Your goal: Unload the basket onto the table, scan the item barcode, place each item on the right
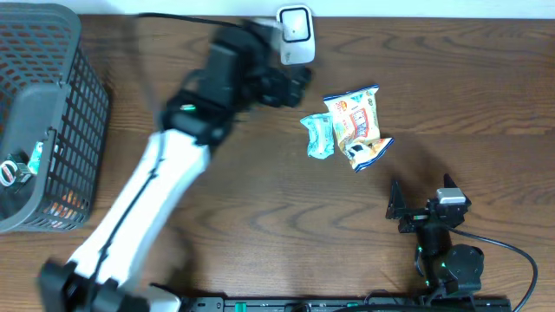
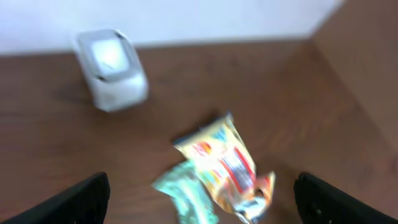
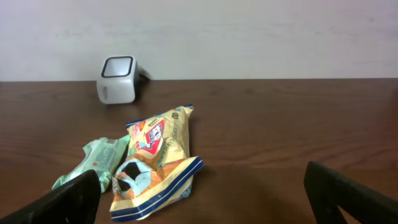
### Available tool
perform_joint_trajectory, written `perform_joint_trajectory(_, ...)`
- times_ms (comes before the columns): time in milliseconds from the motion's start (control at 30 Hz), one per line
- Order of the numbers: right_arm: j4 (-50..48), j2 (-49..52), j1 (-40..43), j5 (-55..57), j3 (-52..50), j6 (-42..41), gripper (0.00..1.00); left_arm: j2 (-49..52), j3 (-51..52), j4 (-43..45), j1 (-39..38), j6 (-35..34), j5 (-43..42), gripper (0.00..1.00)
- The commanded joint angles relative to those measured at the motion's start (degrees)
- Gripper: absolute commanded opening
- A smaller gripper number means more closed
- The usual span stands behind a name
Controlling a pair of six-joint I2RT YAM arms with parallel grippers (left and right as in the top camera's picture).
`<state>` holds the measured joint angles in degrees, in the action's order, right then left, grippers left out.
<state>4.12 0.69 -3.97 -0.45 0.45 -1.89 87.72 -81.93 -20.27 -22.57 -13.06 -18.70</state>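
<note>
Two packets lie together on the brown table [image 1: 260, 217], out past the middle and toward the back. One is a yellow snack bag [image 1: 355, 121] with blue-and-white trim at its near end. The other is a crumpled green packet [image 1: 317, 136] touching the bag's left side. Both lie flat on the wood, and nothing has hold of either. I can't make out a barcode on them from here.

The small white scanner [image 1: 295, 35] stands at the back edge of the table by the wall, with a dark window on its upper face. It is near the packets but apart from them, off to their left and behind.

The left arm [image 1: 147, 191], white with a dark far end, reaches diagonally across the table and shows blurred from above. The left gripper [image 2: 202, 186] is between the scanner and the packets, just left of the green one. Its wrist camera looks down on both packets with its fingers [image 2: 81, 202] spread wide to either side. The jaws are fully apart and have nothing between them.

The right gripper [image 1: 421, 198] sits low at the front right of the table, well apart from the packets and pointing toward them. Its jaws are also spread as wide as they go and are empty.

A dark plastic basket [image 1: 82, 113] stands at the far left edge with a few colourful things inside, too small to tell what they are.
</note>
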Motion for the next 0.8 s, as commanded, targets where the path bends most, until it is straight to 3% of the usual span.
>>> perform_joint_trajectory(0,0.2,-0.31,0.35,0.07,-0.13,0.7,0.99,-4.92,0.26,-2.16,6.21,0.76,0.37,0.93)
perform_joint_trajectory(400,0.22,-0.31,0.33,0.07,-0.13,0.7,0.99,-12.02,0.26,-6.34,25.14,0.74,0.37,0.93)
perform_joint_trajectory(767,0.2,-0.31,0.33,0.07,-0.13,0.7,0.99,-12.17,0.28,-8.5,34.71,0.74,0.39,0.95)
